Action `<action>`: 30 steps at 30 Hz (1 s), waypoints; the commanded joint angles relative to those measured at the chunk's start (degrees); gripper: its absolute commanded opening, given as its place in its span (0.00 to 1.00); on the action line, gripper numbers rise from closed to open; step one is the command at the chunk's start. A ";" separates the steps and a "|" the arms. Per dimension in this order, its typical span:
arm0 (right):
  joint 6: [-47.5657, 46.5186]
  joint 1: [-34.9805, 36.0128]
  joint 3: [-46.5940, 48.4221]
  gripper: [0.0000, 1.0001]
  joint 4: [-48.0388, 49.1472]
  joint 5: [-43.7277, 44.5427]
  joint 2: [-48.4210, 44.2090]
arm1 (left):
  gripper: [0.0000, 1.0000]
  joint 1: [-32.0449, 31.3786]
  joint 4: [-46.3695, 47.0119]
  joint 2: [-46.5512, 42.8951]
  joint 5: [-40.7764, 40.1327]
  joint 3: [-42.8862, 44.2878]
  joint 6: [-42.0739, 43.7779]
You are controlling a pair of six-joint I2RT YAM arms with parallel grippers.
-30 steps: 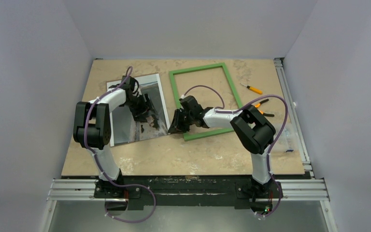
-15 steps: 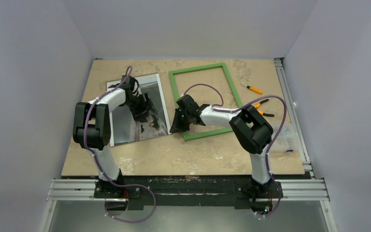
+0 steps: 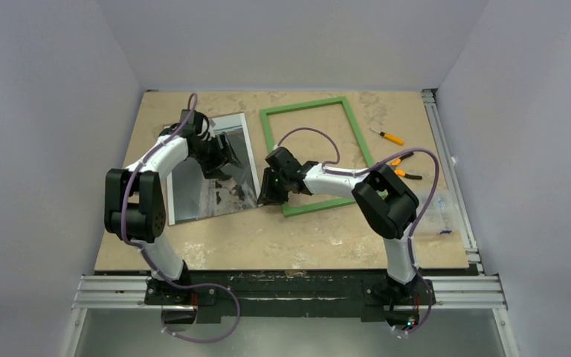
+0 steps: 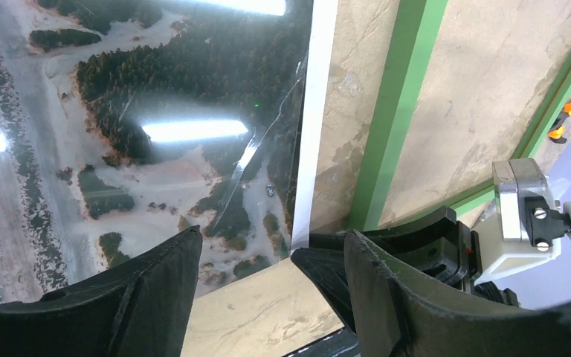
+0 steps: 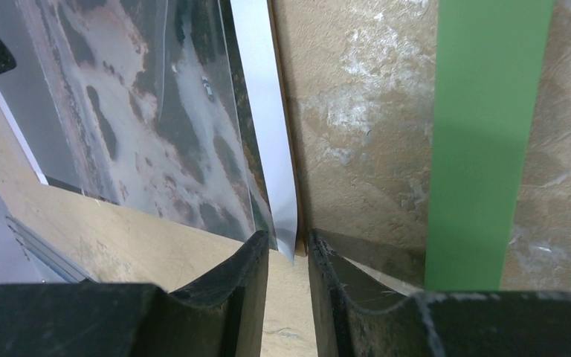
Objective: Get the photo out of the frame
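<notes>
The photo (image 3: 193,195), a grey and dark landscape print with a white margin, lies flat on the table left of the frame (image 3: 305,105), which is a thin green empty rectangle. My left gripper (image 3: 221,158) hovers over the photo's right half, open, with nothing between its fingers (image 4: 271,238). The photo (image 4: 156,134) and the frame's left bar (image 4: 394,134) show beyond them. My right gripper (image 3: 265,196) is low at the photo's near right corner. Its fingers (image 5: 288,245) stand narrowly open, with the tip of the white margin (image 5: 268,149) between them and the frame (image 5: 483,149) to their right.
An orange-handled tool (image 3: 386,136) and orange-handled pliers (image 3: 404,165) lie right of the frame. A small clear plastic box (image 3: 439,216) sits by the right rail (image 3: 446,149). Grey walls close in on three sides.
My left gripper has risen a little over the photo. My right gripper has turned a little in place at the photo's near right corner.
</notes>
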 commanded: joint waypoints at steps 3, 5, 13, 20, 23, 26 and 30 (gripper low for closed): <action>-0.68 0.07 -2.87 0.26 3.06 -2.23 -1.95 | 0.68 2.12 0.85 3.76 -0.21 0.93 -1.54; -0.60 0.04 -2.90 0.26 3.10 -2.71 -2.24 | 0.68 2.64 0.42 4.75 -1.24 1.09 -1.68; -0.72 -0.02 -3.08 0.23 3.39 -4.06 -2.58 | 0.67 2.78 -0.17 6.77 -3.11 1.53 -2.25; -1.58 -0.05 -3.37 0.30 1.10 -1.08 -5.46 | 0.67 2.86 -1.07 7.11 -3.57 2.16 -1.94; -1.05 -0.05 -4.50 0.30 2.38 -2.67 -5.76 | 0.67 2.86 -0.99 7.45 -2.69 2.32 -2.16; -0.62 -0.05 -4.79 0.30 3.97 -3.76 -5.20 | 0.67 2.95 -0.86 7.55 -2.44 2.43 -2.22; -0.54 -0.05 -3.94 0.28 4.48 -4.38 -4.57 | 0.66 2.95 -0.92 7.55 -2.36 2.33 -2.17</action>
